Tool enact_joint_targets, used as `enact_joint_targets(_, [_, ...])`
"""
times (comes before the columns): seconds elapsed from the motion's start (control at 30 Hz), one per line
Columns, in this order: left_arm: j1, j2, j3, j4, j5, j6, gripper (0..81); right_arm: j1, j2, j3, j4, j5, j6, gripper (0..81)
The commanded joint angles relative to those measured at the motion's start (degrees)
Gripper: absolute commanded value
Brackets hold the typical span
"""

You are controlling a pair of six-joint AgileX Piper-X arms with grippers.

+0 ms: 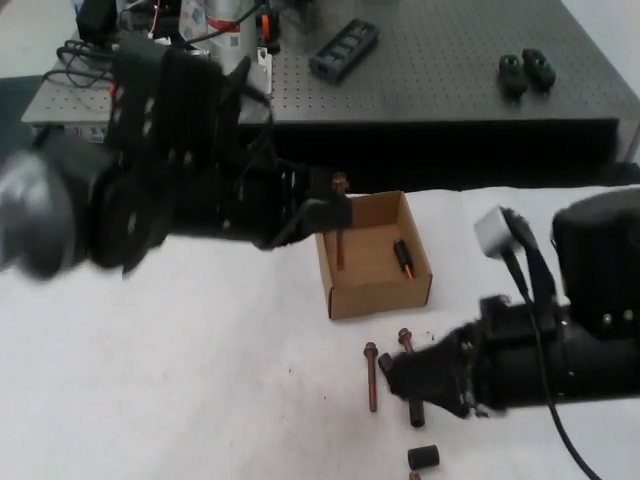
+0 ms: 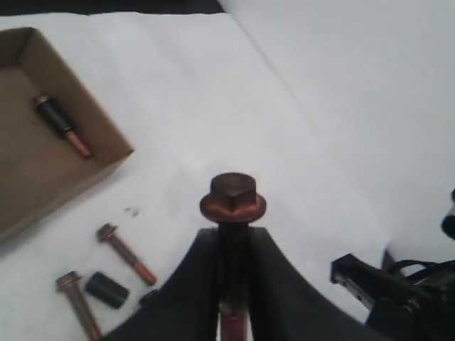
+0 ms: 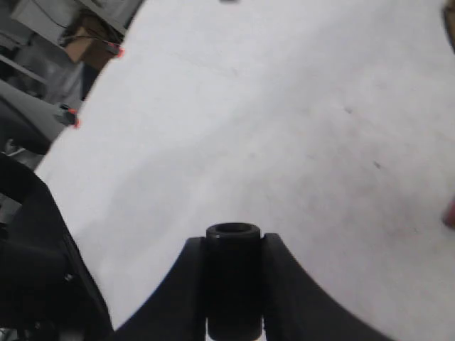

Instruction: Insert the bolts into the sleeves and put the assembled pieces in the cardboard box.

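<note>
My left gripper [image 2: 233,234] is shut on a copper bolt [image 2: 232,199], hex head up; in the high view it hangs over the far-left corner of the cardboard box [image 1: 372,290] with the bolt [image 1: 340,240] pointing down. One assembled bolt and sleeve [image 1: 403,258] lies inside the box [image 2: 106,135]. My right gripper [image 3: 233,245] is shut on a black sleeve [image 3: 233,277] with its bore facing up. It sits low over the white cloth in front of the box [image 1: 398,375]. Two loose bolts [image 1: 371,375] [image 1: 405,340] lie beside it.
A loose black sleeve [image 1: 423,457] lies near the front edge, and another [image 2: 106,290] lies between the loose bolts [image 2: 126,252]. The white cloth [image 1: 220,380] is bare to the left. A dark perforated bench [image 1: 450,70] with tools stands behind.
</note>
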Motion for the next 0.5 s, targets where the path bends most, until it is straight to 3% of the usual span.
enact_joint_targets(0.0, [0.1, 0.0, -1.6, 0.5, 0.2, -0.2, 0.7, 5.4, 1.3, -0.1, -17.6, -1.4, 6.8, 4.2])
enact_joint_targets(0.17, [0.1, -1.2, 0.1, -4.4, 2.4, -2.3, 0.7, 5.8, 4.2, -0.5, -28.5, -1.0, 12.5, 4.2])
enact_joint_targets(0.47, [0.1, -1.2, 0.1, -4.4, 7.2, -2.2, 0.7, 5.7, 5.7, -0.5, -30.4, 3.9, 11.8, 4.2])
